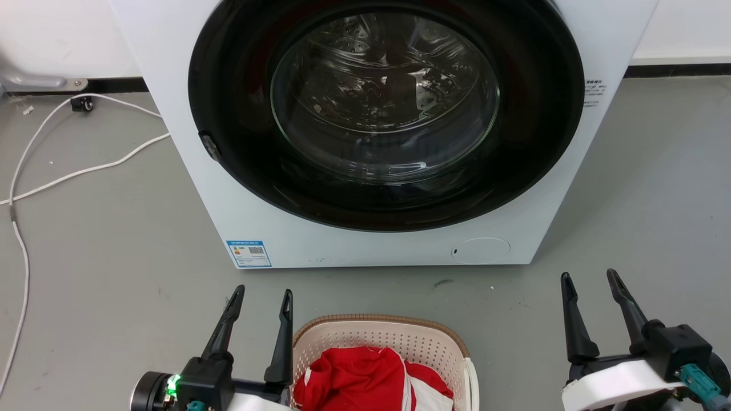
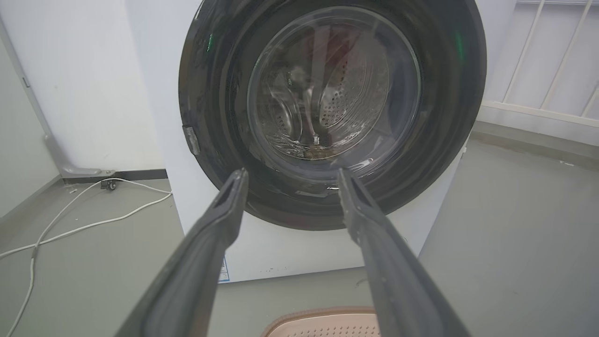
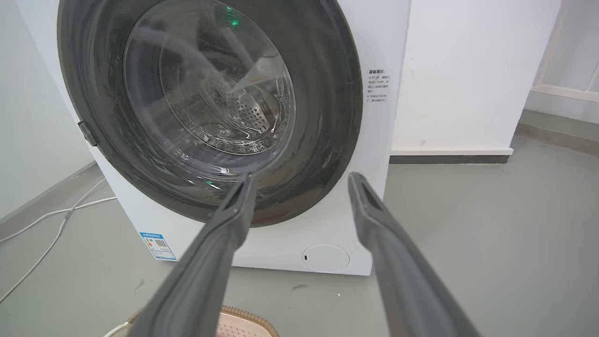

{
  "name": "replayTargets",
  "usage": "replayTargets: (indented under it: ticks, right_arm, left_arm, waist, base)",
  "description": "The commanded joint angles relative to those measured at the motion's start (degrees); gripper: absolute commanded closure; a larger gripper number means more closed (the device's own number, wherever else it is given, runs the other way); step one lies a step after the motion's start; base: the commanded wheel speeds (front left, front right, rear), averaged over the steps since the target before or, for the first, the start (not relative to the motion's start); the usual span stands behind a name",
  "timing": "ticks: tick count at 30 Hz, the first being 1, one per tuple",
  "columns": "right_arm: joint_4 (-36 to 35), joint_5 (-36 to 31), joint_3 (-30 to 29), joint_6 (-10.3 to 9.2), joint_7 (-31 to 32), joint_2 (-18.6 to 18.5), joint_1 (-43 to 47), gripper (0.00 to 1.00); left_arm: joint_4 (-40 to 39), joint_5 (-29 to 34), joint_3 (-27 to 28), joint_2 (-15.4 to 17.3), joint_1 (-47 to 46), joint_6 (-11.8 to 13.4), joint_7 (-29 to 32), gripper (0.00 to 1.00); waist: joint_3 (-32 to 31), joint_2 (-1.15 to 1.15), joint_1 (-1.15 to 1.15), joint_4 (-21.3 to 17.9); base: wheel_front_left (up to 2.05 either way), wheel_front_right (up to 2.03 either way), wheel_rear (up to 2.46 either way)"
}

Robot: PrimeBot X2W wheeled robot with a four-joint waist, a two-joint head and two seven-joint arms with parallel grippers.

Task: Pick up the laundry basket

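The laundry basket is beige with perforated walls and a brown woven-look rim, and it stands on the floor at the bottom centre of the head view with red and white clothes inside. Its rim shows at the bottom of the left wrist view and the right wrist view. My left gripper is open just left of the basket's left wall. My right gripper is open well to the basket's right, apart from it. Nothing sits between either pair of fingers.
A white front-loading washing machine with a shut round glass door stands right behind the basket. White cables trail over the grey floor at the left. Bare floor lies to the right of the machine.
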Motion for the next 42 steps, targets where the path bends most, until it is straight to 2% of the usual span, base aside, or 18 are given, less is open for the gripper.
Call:
replayTargets:
  ticks: [1,7,23,27,37,38,42]
  right_arm:
    - [-0.4,-1.2,0.1,-0.02,-0.5,-0.1,-0.6,0.00]
    - [-0.6,-3.7,0.4,-0.02,-1.1,-0.1,-0.3,0.00]
    - [-0.3,-2.2,0.3,-0.02,-1.0,-0.1,-0.7,0.00]
    - [1.7,0.7,0.4,-0.02,-1.0,-0.1,-1.1,0.00]
    - [6.9,0.7,1.1,-0.02,0.3,-0.1,-6.1,0.00]
    - [8.2,0.4,1.6,-0.02,1.3,-0.1,-8.2,0.00]
    - [10.4,0.8,2.5,-0.02,2.5,-0.1,-11.0,0.00]
  left_arm:
    - [-0.2,1.0,0.2,-0.3,0.3,-0.2,-0.4,0.00]
    - [-0.3,3.7,0.6,-0.8,0.8,-0.8,-1.0,0.00]
    - [0.5,2.9,1.7,-1.3,0.5,-1.8,-1.0,0.00]
    - [1.7,2.5,2.0,-1.3,0.4,-2.1,-1.0,0.00]
    - [8.3,1.3,4.6,-1.3,-4.4,-2.9,-0.9,0.00]
    - [10.7,1.7,5.1,-1.3,-6.6,-3.5,-0.9,0.00]
    - [15.1,2.1,5.9,-0.7,-10.5,-4.4,-0.9,0.00]
  waist:
    - [0.1,0.00,0.00,0.0]
    - [0.2,0.00,0.00,0.0]
    - [0.7,0.00,0.00,0.1]
    - [1.9,0.00,0.00,0.0]
    - [11.3,0.00,0.00,-0.3]
    - [14.6,0.00,0.00,-0.3]
    - [19.3,0.00,0.00,-0.4]
  base:
    - [0.00,0.00,0.00]
    - [0.00,0.00,0.00]
    - [0.00,0.00,0.00]
    - [0.00,0.00,0.00]
    - [0.00,0.00,0.00]
    - [0.00,0.00,0.00]
    - [0.00,0.00,0.00]
